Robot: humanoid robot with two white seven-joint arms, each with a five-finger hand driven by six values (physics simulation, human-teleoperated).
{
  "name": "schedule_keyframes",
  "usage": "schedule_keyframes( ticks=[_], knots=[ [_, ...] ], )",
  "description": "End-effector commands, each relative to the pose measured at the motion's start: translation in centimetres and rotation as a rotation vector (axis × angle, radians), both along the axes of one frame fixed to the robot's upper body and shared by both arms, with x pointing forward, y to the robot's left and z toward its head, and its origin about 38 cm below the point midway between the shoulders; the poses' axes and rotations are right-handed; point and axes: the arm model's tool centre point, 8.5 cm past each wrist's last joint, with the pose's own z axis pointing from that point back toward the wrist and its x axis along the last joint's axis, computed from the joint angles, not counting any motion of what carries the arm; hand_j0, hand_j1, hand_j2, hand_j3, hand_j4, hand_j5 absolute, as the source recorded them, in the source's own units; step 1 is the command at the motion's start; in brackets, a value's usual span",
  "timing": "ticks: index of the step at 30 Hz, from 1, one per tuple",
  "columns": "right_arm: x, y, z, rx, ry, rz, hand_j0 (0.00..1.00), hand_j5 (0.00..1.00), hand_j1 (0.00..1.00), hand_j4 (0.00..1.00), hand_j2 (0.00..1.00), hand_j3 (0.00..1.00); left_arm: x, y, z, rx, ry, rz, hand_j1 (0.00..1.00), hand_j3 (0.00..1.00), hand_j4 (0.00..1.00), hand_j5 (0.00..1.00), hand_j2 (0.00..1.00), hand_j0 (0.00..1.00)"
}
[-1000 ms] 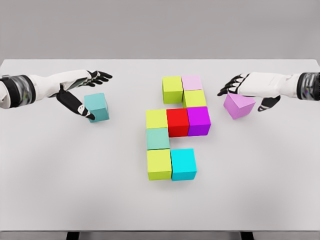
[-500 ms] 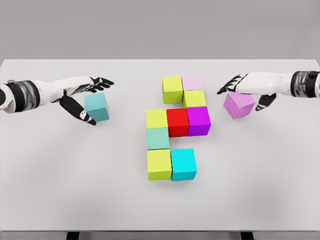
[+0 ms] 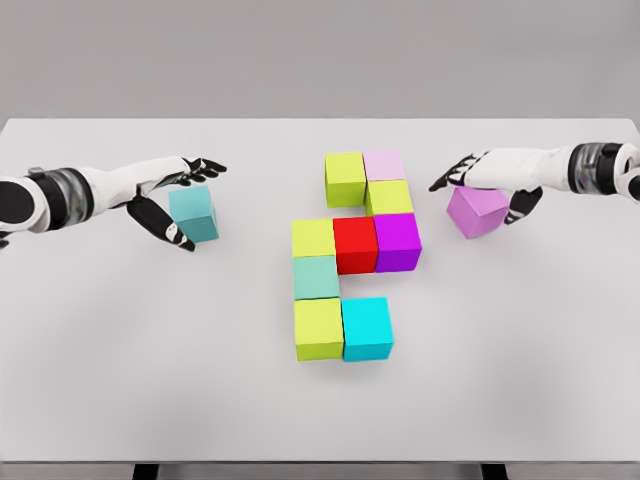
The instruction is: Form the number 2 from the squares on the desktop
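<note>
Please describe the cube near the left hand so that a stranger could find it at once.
On the white table, look left of the central cluster of coloured cubes. There a teal cube stands alone, between the fingers of the left hand. Unlike the paler green-teal cube inside the cluster, it touches no other cube.

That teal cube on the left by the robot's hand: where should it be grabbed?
Probably across two opposite side faces of the teal cube, coming from its left, where the left hand has fingers spread around it. It sits flat and apart from the other blocks, so its flat sides are free.
</note>
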Motion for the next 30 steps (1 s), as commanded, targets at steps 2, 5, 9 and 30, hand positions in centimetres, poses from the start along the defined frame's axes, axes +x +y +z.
schedule_keyframes(
  ticks=[2,5,9,30],
  knots=[
    [0.2,-0.3,-0.2,0.005,0.008,-0.017,1.00,1.00,1.00,1.00,1.00,1.00,0.2,0.0,-0.2,0.014,-0.020,0.026,1.00,1.00,1.00,1.00,1.00,1.00],
    [0.6,-0.6,-0.3,0.006,0.013,-0.037,1.00,1.00,1.00,1.00,1.00,1.00,0.3,0.2,-0.4,0.017,-0.020,0.036,1.00,1.00,1.00,1.00,1.00,1.00],
    [0.7,-0.8,-0.4,0.006,0.016,-0.042,1.00,1.00,1.00,1.00,1.00,1.00,0.5,0.1,-1.2,0.049,-0.033,0.034,1.00,1.00,1.00,1.00,1.00,1.00],
    [0.8,-0.4,-0.8,-0.003,0.025,-0.035,0.97,0.97,0.97,0.97,0.97,0.97,1.6,0.6,-3.0,0.087,-0.009,0.078,1.00,1.00,1.00,1.00,1.00,1.00]
  ],
)
